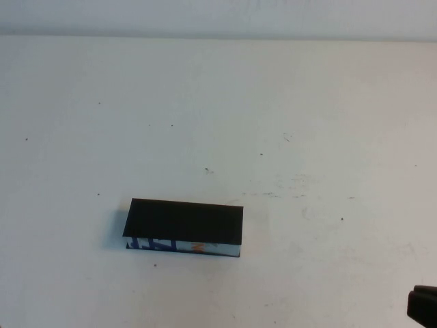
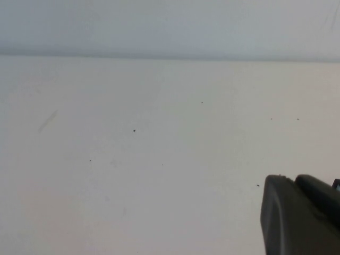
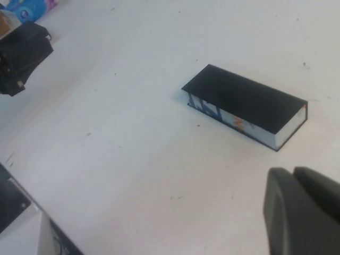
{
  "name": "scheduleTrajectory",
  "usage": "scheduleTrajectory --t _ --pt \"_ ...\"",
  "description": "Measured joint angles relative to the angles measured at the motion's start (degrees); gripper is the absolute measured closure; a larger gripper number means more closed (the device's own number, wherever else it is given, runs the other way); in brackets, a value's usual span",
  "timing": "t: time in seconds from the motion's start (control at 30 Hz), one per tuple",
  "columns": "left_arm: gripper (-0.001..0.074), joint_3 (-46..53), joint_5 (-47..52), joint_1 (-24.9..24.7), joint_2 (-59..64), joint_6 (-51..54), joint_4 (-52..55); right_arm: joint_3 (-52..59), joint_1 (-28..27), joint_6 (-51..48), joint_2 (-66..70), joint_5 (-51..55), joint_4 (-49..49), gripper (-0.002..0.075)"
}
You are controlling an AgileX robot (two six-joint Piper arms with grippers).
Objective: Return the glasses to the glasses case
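The glasses case [image 1: 184,222] lies on the white table [image 1: 307,123], left of centre and toward the front, with its black lid down. Its blue, white and orange printed front edge faces me. The right wrist view also shows the glasses case [image 3: 247,103], lid down. The glasses are out of view in every frame. My right gripper [image 1: 423,307] sits at the front right corner, well to the right of the case; its fingers [image 3: 297,212] rest together with nothing between them. My left gripper [image 2: 294,178] hovers over bare table, shut and empty, with a sliver of the case at the right edge of its view.
In the right wrist view a black piece of equipment [image 3: 21,56] sits to the left of the case, with colourful packaging [image 3: 29,8] behind it. A dark flat object [image 3: 10,204] lies at the table's edge. Small dark specks dot the table.
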Motion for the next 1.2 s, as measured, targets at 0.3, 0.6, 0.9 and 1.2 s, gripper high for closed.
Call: scheduleTrajectory --t 0.3,0.6,0.9,1.2 --pt "0.0738 0.0 0.0 0.0 0.0 0.0 -0.1 0.9 0.0 -0.3 -0.2 1.6 2.9 0.0737" --pt "0.0738 0.0 -0.2 0.0 0.0 0.0 -0.1 6.8 -5.1 -1.0 -0.6 -11.8 -12.7 0.0737" --pt "0.0738 0.0 -0.4 0.0 0.0 -0.1 -0.2 24.2 -33.7 -1.0 -10.4 -33.2 -9.0 0.0737" --pt "0.0738 0.0 -0.4 0.0 0.0 -0.1 -0.3 33.3 -37.0 -1.0 -24.7 -28.3 -6.7 0.0737"
